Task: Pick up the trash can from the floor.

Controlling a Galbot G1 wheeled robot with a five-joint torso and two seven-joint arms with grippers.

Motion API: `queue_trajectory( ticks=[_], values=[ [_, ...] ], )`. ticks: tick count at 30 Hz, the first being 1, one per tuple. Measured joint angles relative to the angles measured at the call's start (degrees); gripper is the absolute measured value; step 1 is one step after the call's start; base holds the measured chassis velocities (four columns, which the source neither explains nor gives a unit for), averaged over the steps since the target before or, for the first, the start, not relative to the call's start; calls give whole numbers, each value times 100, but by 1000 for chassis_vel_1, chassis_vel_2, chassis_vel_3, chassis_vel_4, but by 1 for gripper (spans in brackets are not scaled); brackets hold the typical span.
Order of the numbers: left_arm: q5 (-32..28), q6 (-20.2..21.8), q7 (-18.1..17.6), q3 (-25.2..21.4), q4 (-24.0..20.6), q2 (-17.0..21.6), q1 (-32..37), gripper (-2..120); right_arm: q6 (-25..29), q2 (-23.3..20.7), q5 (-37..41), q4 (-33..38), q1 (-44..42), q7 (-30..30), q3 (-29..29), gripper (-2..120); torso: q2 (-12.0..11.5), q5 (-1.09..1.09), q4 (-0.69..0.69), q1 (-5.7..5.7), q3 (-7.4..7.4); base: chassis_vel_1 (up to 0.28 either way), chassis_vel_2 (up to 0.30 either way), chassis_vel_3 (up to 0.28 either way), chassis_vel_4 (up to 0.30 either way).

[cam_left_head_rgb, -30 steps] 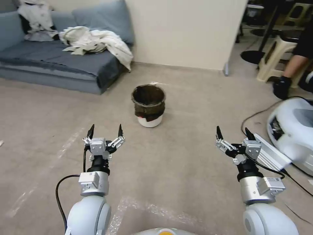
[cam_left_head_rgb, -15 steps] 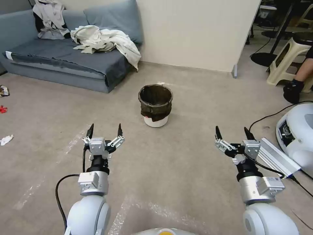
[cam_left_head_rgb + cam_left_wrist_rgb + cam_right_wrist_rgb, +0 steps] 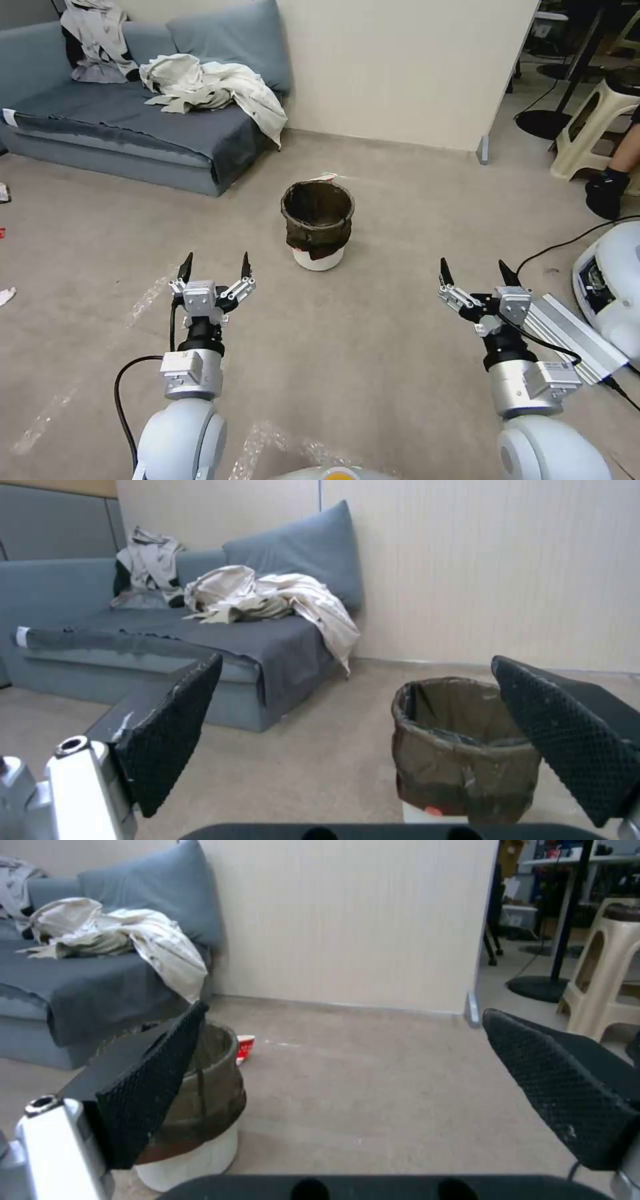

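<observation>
**A:** Beige floor [image 3: 373, 347] is stretching ahead in the head view, with a grey sofa [image 3: 133, 127] lying against the wall. The trash can [image 3: 317, 225] is standing upright on it, out ahead between the two arms.

**B:** And the arms?

**A:** Both are reaching forward, low. The left gripper [image 3: 214, 265] and right gripper [image 3: 476, 271] are each spreading their fingers wide, holding nothing, well short of the can.

**B:** Left wrist view?

**A:** The trash can [image 3: 460, 750] is sitting beyond the left gripper [image 3: 373, 740], partly behind one finger.

**B:** Right wrist view?

**A:** The trash can [image 3: 193, 1120] is peeking out behind one finger of the right gripper [image 3: 360, 1095]; a beige stool [image 3: 603, 970] is standing farther off.

**B:** Risks?

**A:** I'm thinking a finger nudging the light can could be tipping it, or pinching only the loose bag could be pulling the liner free.
</observation>
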Motion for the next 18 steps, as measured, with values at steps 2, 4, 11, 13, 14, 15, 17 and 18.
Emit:
queue_trajectory(
  ticks=[2,4,11,13,14,15,17,18],
  values=[
    [-5,1,2,-2,0,0,-4,100,0,1,-5,6,0,-1,-5,100,0,0,0,0,0,-74,51,63,-48],
    [-16,1,4,-4,0,-3,-6,100,0,4,-22,8,-1,-2,-7,100,0,0,0,0,0,-73,68,68,-80],
    [-71,1,6,-5,0,6,-6,100,5,23,-57,18,-13,-4,-13,100,0,0,0,0,0,-79,84,74,-88],
    [-89,1,6,-6,0,11,-8,100,6,28,-79,19,-13,-4,-14,100,0,0,0,0,0,-103,122,101,-86],
    [-101,2,6,-8,-1,12,-9,100,6,30,-85,19,-13,-4,-14,100,0,0,0,0,0,-117,131,115,-113],
    [-101,2,6,-8,-1,12,-9,100,6,30,-85,19,-13,-4,-14,100,0,0,0,0,0,-117,131,115,-113],
    [-125,5,6,-11,-2,18,-12,100,6,34,-92,19,-8,-4,-16,100,0,0,0,0,0,-115,121,105,-137],
    [-130,5,6,-12,-1,21,-12,100,6,36,-94,19,-7,-4,-18,100,0,0,0,0,0,-133,111,132,-118]
  ],
)
